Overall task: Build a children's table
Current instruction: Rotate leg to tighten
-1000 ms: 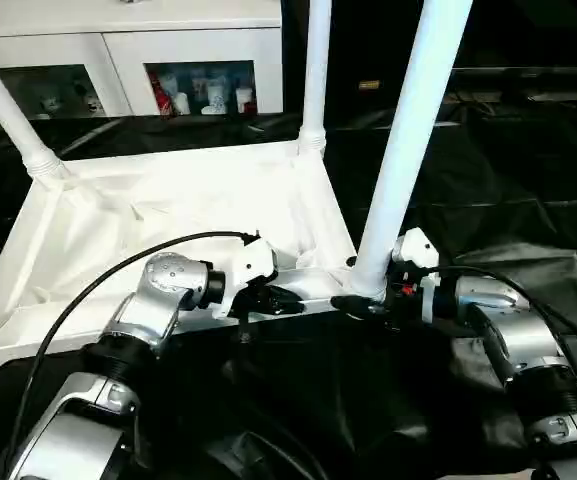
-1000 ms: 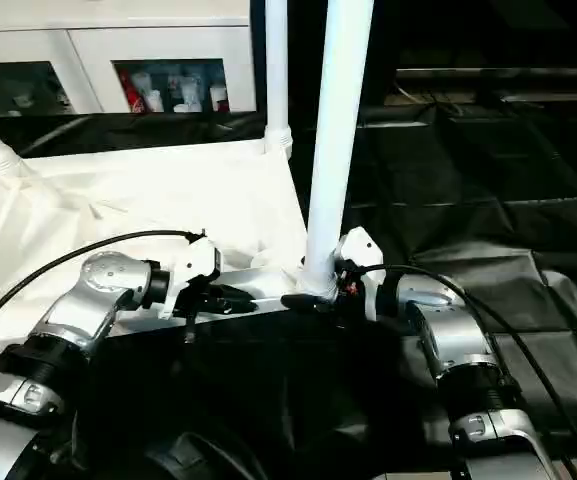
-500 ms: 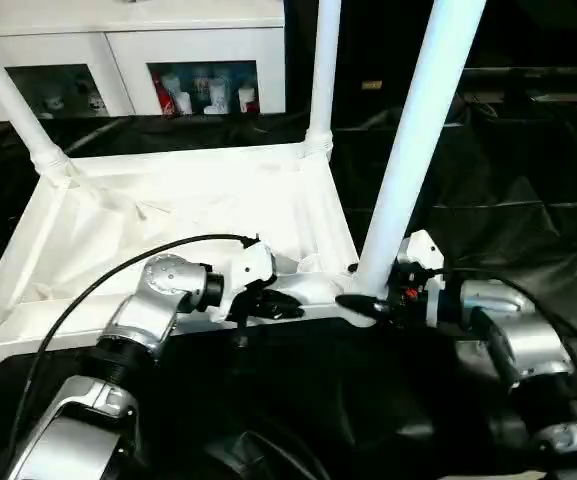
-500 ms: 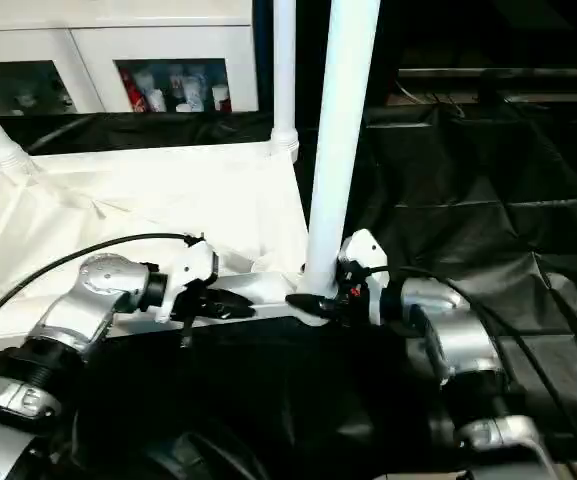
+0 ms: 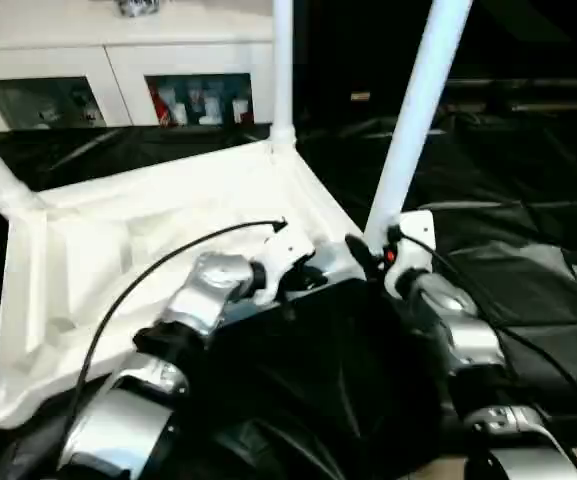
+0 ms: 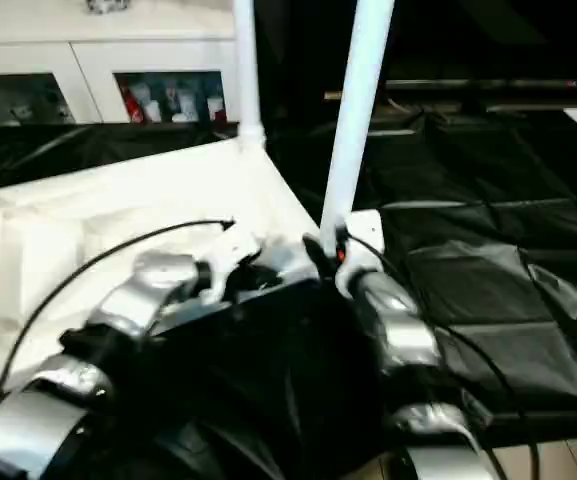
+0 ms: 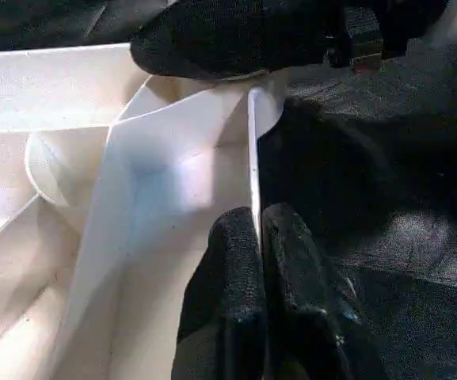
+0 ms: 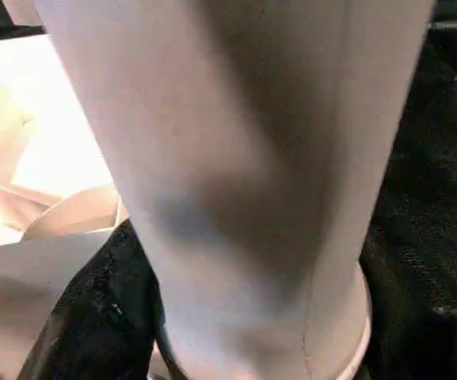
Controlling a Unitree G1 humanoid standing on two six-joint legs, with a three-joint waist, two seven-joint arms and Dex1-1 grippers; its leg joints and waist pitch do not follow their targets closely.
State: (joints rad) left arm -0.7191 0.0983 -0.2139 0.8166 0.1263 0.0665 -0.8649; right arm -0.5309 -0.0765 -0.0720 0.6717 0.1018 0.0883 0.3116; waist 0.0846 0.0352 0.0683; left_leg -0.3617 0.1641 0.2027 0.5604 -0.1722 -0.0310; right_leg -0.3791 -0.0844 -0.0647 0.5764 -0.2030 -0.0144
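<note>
While the children's table point(image 5: 158, 230) lies upside down on black cloth point(image 5: 528, 260), both grippers grip its near corner.
Left gripper point(image 7: 258, 237) has its fingers pressed together on the thin rim; right gripper point(image 5: 368, 255), at three o'clock from it, spreads its fingers around the corner leg point(image 5: 418, 110), which points toward twelve.

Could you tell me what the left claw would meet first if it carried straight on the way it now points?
Probably the right claw: the left claw, pinching the tabletop's rim, points along it toward that corner, though depth is unclear.
</note>
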